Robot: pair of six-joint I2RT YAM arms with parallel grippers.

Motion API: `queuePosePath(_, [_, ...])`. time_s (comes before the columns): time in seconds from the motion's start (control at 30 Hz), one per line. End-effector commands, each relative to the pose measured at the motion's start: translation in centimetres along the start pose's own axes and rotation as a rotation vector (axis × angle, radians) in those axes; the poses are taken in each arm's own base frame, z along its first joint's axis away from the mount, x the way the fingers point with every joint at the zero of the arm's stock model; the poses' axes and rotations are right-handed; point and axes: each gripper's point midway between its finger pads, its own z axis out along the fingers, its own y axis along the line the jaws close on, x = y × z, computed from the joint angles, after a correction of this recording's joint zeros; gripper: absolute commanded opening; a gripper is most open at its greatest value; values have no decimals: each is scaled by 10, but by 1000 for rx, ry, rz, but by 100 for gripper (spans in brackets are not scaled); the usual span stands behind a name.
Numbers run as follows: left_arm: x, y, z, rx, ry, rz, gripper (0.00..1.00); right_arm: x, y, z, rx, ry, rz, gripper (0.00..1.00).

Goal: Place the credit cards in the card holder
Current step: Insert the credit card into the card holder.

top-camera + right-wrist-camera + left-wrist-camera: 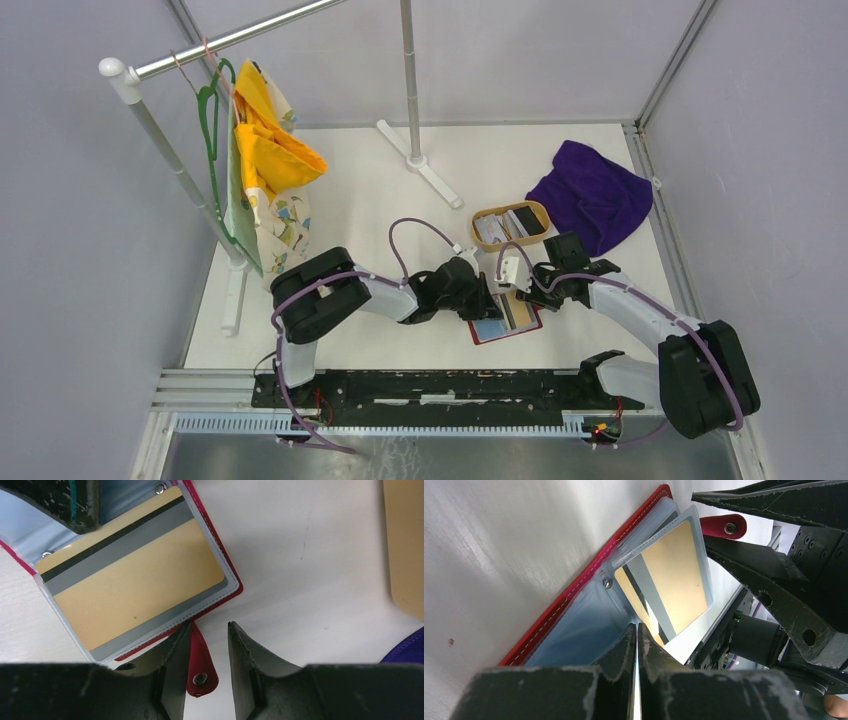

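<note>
Card holder (500,330): open, tan card (135,595) inside | left gripper (637,630): pinching its sleeve (574,635) | right gripper (210,640): jaws apart, empty, beside its tab (200,672)

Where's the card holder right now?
In the top view, the card holder lies open between the left gripper and right gripper, below the tan tray.

You had bright, even light from above, with soft shadows. The table (499,540) glared white in your left wrist view, and near fingers (616,655) blurred.
</note>
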Motion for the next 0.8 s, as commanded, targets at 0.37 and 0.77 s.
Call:
queuePosePath(0.37, [-14,-44,-8,93,-52,75,10,-4,-3,-1,5,-8,12,42])
queuePosePath(0.77, [-22,-54,-16,127,-95,106,13,-7,-7,-5,23,-24,21,43])
